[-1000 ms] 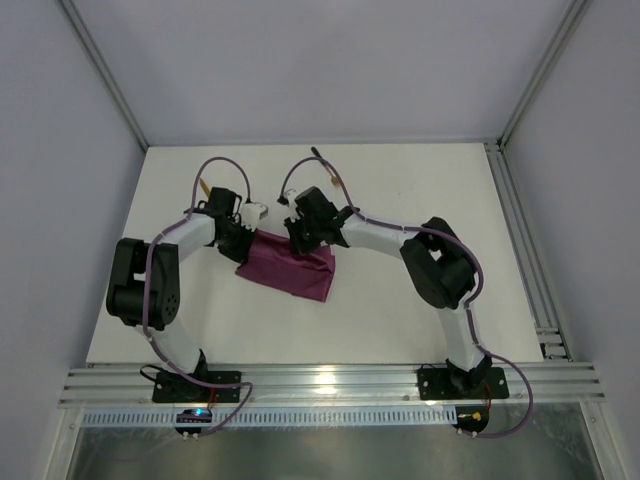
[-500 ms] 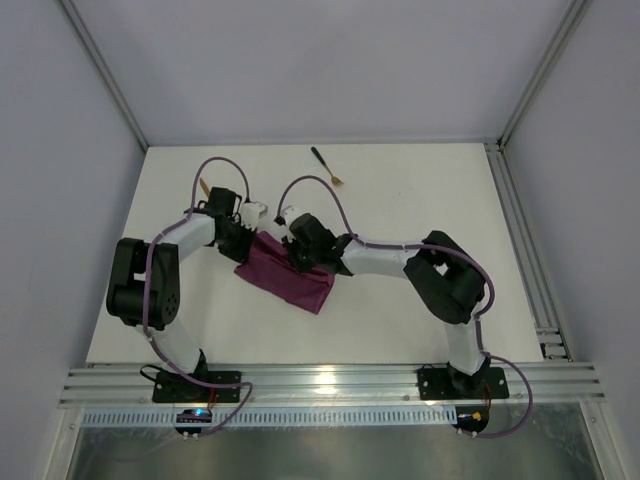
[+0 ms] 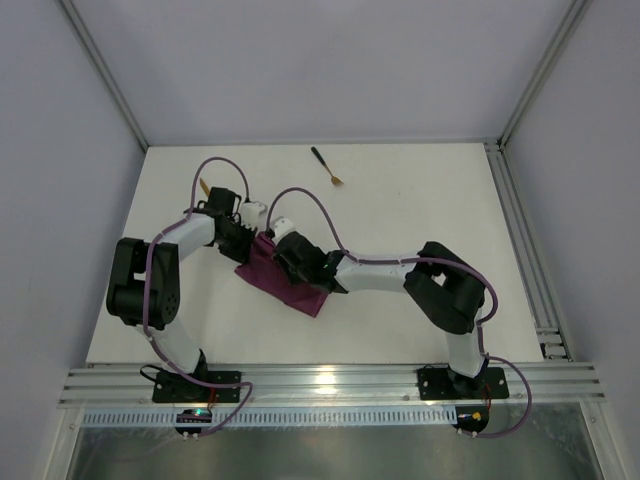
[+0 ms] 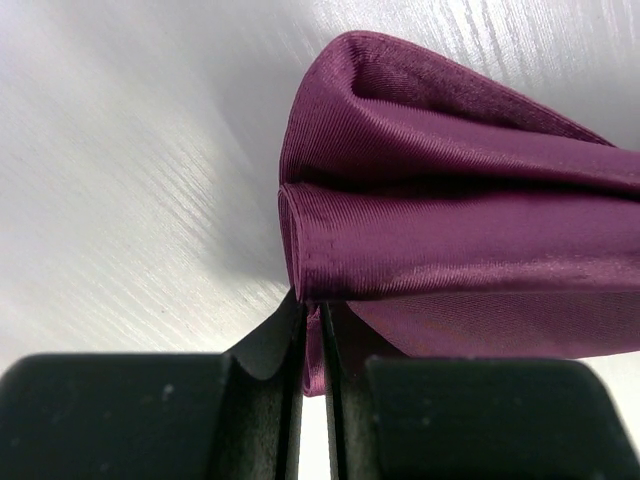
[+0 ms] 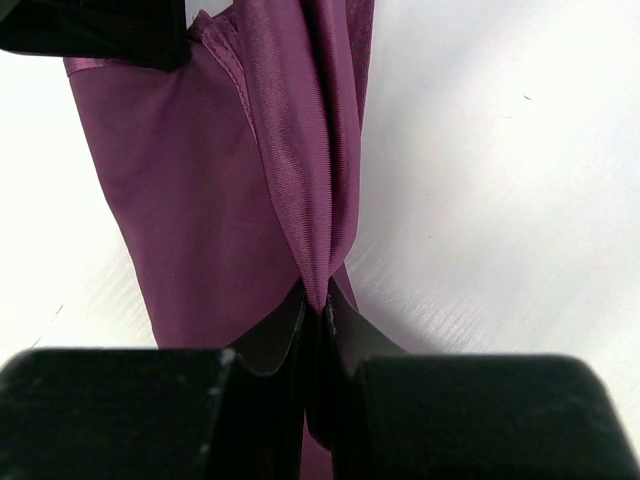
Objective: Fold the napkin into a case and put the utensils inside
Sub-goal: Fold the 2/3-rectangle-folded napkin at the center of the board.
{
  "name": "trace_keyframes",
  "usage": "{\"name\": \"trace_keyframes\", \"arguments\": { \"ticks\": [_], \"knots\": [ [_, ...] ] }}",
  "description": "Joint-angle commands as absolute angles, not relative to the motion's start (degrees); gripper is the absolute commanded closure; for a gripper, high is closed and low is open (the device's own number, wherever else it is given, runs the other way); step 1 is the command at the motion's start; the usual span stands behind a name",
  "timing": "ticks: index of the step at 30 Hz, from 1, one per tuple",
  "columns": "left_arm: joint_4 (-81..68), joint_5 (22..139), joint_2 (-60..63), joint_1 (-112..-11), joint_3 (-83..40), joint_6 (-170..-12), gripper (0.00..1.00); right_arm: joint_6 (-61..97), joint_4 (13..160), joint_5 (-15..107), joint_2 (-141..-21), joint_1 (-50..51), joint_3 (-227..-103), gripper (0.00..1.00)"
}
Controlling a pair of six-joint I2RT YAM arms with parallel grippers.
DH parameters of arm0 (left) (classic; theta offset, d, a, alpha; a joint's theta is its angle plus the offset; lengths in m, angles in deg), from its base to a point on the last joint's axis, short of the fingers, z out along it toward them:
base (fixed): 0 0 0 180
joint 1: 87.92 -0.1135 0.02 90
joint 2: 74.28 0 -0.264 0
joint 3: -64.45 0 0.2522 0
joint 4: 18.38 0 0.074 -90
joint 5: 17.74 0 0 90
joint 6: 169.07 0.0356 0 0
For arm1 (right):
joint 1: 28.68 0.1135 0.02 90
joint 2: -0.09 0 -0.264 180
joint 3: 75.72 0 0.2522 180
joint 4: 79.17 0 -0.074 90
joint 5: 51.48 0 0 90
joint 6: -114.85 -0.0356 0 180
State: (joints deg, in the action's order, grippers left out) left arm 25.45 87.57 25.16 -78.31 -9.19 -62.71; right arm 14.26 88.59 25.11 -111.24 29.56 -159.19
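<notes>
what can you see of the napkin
The napkin is a plain magenta-purple cloth with a slight sheen, folded into layers and lying on the white table. The left pincer is shut on one bunched edge, and the right pincer is shut on another pinched fold.

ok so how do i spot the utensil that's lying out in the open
Look at the white table, along its far edge near the middle. There lies a thin utensil with a black handle and a gold head, set diagonally. It lies alone, well apart from the bunched purple napkin.
</notes>
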Motion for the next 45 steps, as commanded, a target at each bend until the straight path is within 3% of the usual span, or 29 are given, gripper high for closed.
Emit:
{"name": "trace_keyframes", "arguments": {
  "ticks": [1, 19, 26, 35, 40, 45],
  "knots": [
    [26.1, 90.1, 27.1, -78.3, -8.8, -64.1, 0.91, 12.6, 91.3, 22.0, -109.9, 31.1, -159.2, 0.89],
    [26.7, 90.9, 26.3, -78.7, -9.5, -64.5, 0.85, 7.2, 85.3, 19.5, -118.0, 32.9, -159.9, 0.96],
    [30.4, 92.3, 22.2, -82.9, -12.6, -64.1, 0.65, 7.0, 84.3, 17.8, -118.4, 32.9, -159.9, 0.96],
    [34.1, 98.9, 15.1, -85.7, -17.7, -67.7, 0.52, 7.3, 83.6, 16.1, -118.6, 33.0, -160.1, 0.96],
    [33.5, 93.4, 22.1, -80.2, -21.0, -70.4, 0.41, 7.9, 83.2, 15.5, -119.0, 33.4, -161.0, 0.96],
    [31.1, 89.0, 28.0, -77.9, -24.5, -73.0, 0.39, 7.6, 82.9, 14.9, -119.2, 33.8, -160.9, 0.96]
  ]
}}
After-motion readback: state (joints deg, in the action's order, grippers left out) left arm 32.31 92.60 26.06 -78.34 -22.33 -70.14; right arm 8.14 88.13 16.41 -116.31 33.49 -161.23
